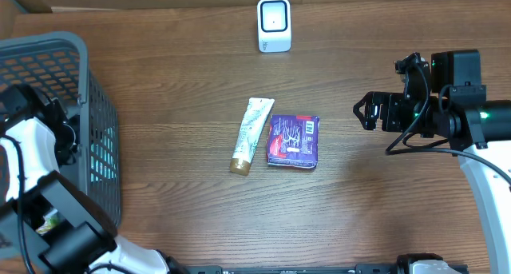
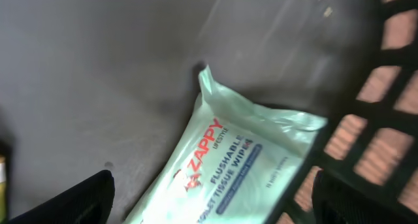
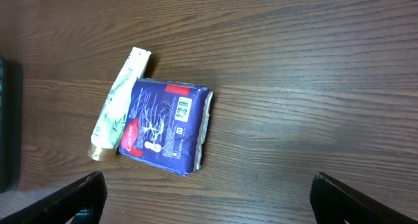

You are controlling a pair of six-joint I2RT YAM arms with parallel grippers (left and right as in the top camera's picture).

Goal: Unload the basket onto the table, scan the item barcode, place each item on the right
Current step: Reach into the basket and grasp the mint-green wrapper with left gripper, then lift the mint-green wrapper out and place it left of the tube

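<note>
One ZAPPY wipes pack (image 2: 228, 159) (flushable)

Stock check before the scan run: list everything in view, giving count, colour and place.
scanner: one, white, far edge of the table, centre
tube: one, cream and green with a gold cap, mid-table
purple packet: one, purple with red, barcode up, right beside the tube
basket: one, grey mesh, table's left edge
wipes pack: one, pale green, lying on the basket floor
table: one, brown wood
left gripper: one, black, open, inside the basket over the wipes pack
right gripper: one, black, open, empty, over the table's right side
</note>
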